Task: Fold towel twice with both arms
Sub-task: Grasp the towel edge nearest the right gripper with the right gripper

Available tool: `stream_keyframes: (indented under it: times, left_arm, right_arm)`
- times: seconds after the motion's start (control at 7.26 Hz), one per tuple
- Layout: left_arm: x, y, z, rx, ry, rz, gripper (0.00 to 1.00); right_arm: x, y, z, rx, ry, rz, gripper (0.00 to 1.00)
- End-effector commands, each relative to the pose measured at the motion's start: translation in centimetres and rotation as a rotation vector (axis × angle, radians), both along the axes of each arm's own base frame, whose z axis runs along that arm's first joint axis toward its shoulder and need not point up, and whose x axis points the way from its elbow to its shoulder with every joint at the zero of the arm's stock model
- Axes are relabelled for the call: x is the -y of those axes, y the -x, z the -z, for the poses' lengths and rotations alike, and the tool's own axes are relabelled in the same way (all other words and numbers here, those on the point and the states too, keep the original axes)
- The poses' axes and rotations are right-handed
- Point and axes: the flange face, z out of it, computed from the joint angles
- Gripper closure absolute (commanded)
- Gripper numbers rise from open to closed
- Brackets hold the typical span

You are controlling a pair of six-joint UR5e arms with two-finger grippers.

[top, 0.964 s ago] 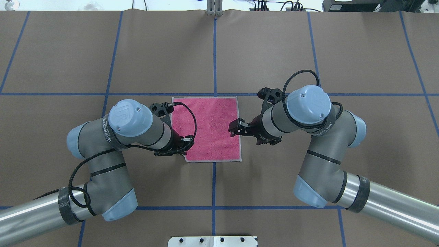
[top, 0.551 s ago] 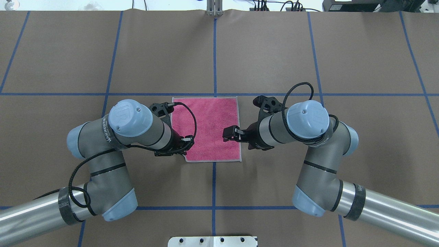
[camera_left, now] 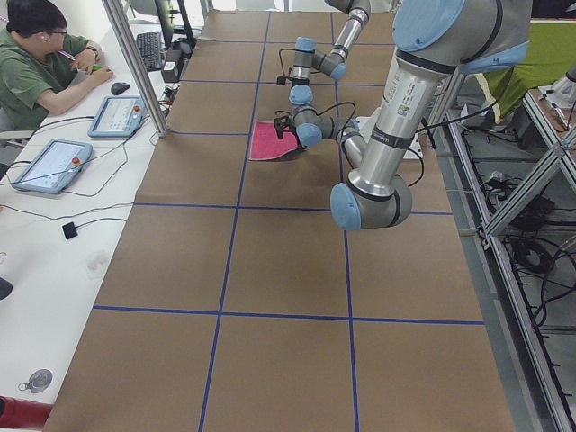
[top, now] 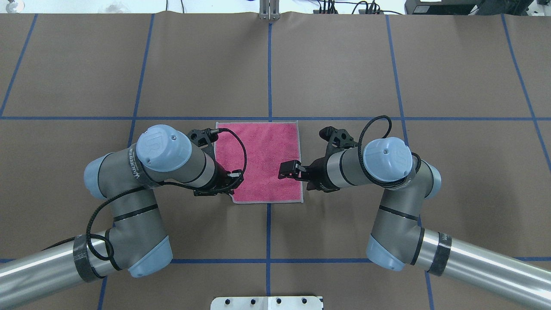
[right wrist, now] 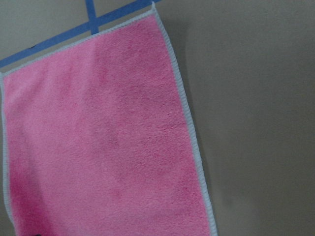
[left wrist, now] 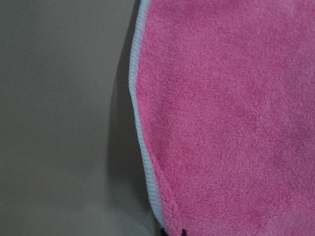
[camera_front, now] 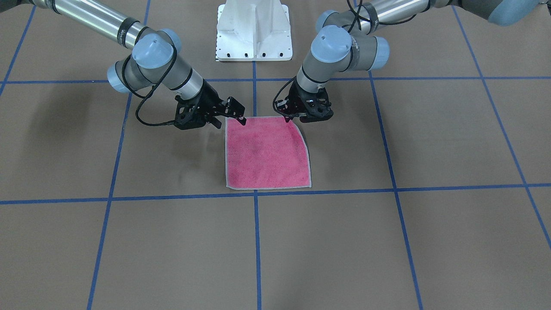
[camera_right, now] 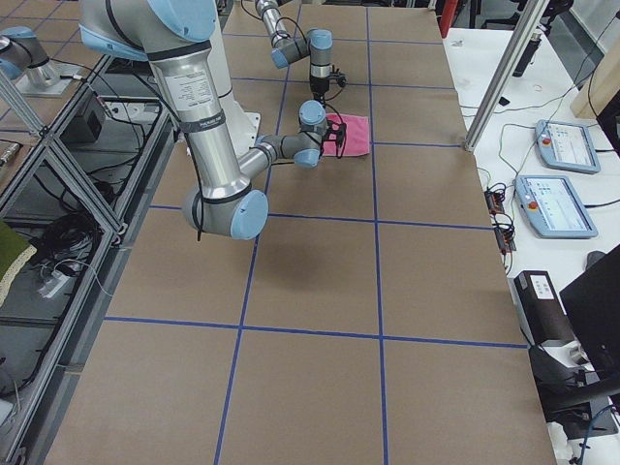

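The pink towel (top: 264,161) lies spread on the brown table, pink face up, with a pale stitched edge; it also shows in the front view (camera_front: 267,155). My left gripper (top: 229,191) is at the towel's near left corner and is shut on it. That corner is raised a little, and the left wrist view shows a shadow under the towel's edge (left wrist: 140,147). My right gripper (top: 287,169) hovers over the towel's right edge near its near right corner, with its jaws apart and empty. In the front view it (camera_front: 239,116) is just above that corner.
The white pedestal base (camera_front: 254,30) stands at the table's near edge between the arms. Blue tape lines (top: 269,64) cross the brown table cover. In the left side view an operator (camera_left: 36,63) sits at a desk with tablets beside the table.
My right arm has swung toward the robot's side and inward, bringing its gripper over the towel's right edge. The left arm and the towel have not moved.
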Motion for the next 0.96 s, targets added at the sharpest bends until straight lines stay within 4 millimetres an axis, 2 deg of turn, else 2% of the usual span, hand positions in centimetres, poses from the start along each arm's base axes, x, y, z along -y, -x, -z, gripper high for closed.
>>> stream_keyframes:
  times: [0.0, 0.69, 0.83]
  left_arm:
    - [0.0, 0.0, 0.0, 0.0, 0.0, 0.0, 1.0]
    - [0.0, 0.0, 0.0, 0.0, 0.001, -0.001, 1.0]
    - [0.0, 0.0, 0.0, 0.0, -0.001, -0.002, 1.0]
  right_arm:
    - [-0.6, 0.6, -0.4, -0.003, 0.011, 0.01, 0.0]
    - [-1.0, 1.5, -1.0, -0.021, 0.021, 0.02, 0.02]
    - [-0.9, 1.6, -0.9, -0.021, 0.023, 0.02, 0.06]
